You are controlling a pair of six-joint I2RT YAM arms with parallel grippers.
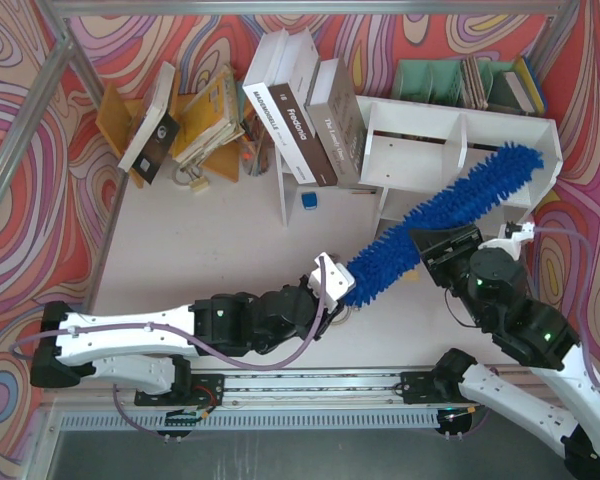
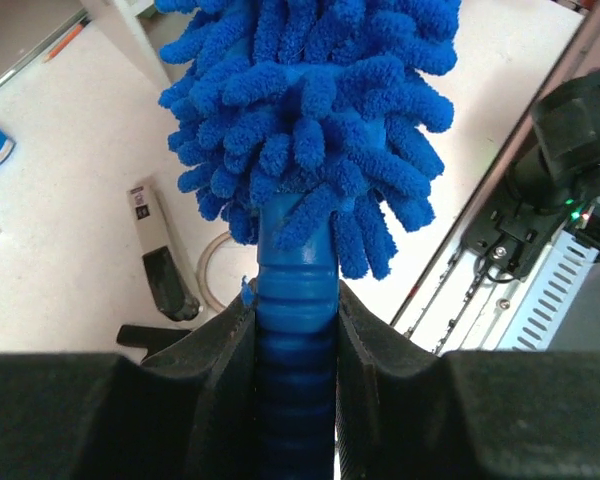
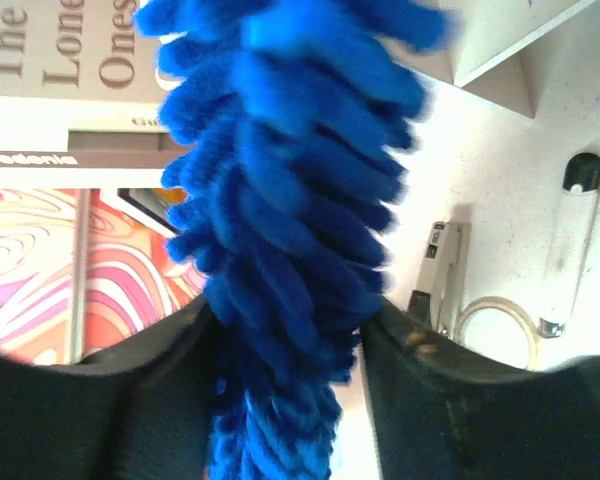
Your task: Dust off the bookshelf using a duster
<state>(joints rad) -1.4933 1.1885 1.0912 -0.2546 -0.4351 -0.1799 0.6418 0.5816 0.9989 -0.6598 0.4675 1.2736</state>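
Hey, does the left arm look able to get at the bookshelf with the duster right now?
Probably yes. The left gripper, jaws shut on the handle, holds the duster, whose head lies across the right compartment of the bookshelf. The right gripper flanks the head midway and might hamper sweeping.

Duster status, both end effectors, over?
Left end effector shut on duster handle. Right end effector around its fluffy head, grip unclear. Tip at bookshelf right compartment. Books lean on shelf's left side.

You can read "fredonia" on the dark book (image 1: 298, 132), and "The Lone… Ones" on the brown book (image 1: 333, 140) beside it; the white book's (image 1: 270, 118) spine print is illegible.
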